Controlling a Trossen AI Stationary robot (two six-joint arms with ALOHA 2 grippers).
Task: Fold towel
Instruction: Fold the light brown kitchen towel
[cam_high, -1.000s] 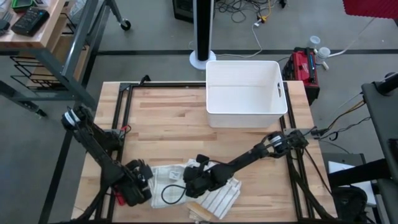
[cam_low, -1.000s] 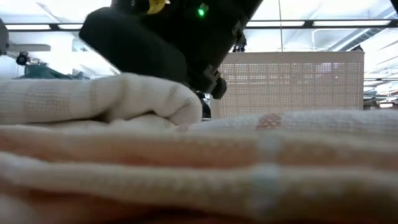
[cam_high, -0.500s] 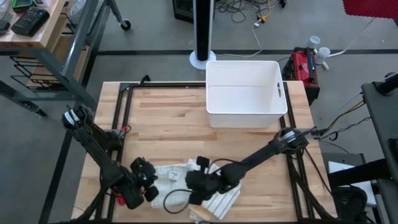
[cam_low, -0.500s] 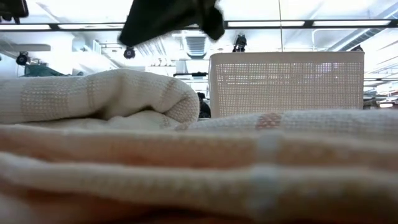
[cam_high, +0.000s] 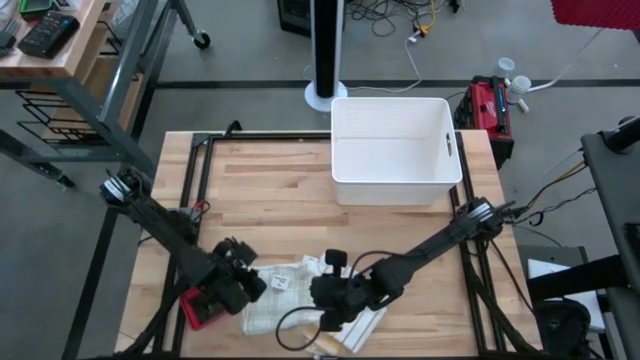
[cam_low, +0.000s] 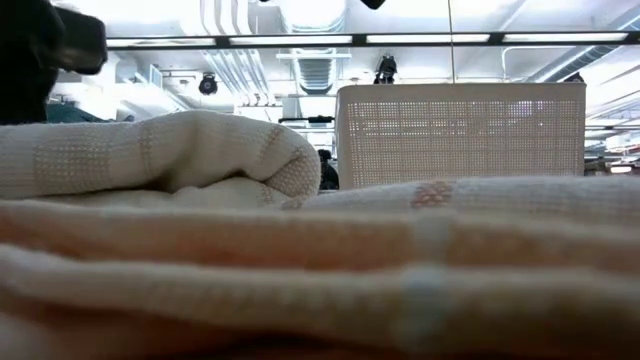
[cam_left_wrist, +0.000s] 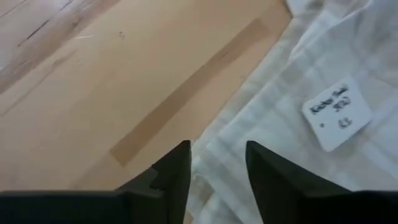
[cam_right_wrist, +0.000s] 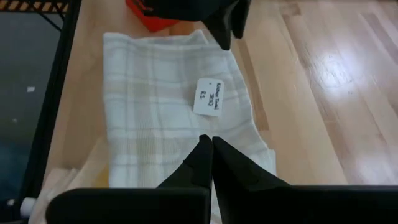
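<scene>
Towel (cam_high: 300, 300) lies folded at the lower centre of the high view, on the worktop (cam_high: 280, 190). I read my left gripper (cam_high: 243, 283) at its left edge, jaws parted, empty; right gripper (cam_high: 332, 300) above its right half, jaws closed, higher up.

You have the towel (cam_high: 300, 300) lying on the table (cam_high: 270, 190) at its near edge, about midway across; the left gripper (cam_high: 245, 285) sits at the towel's left edge, the right gripper (cam_high: 328, 300) over its right part; the tag (cam_high: 281, 283) lies on the towel between them; the bin (cam_high: 395, 150) stands on the far right part of the table, well apart.
</scene>
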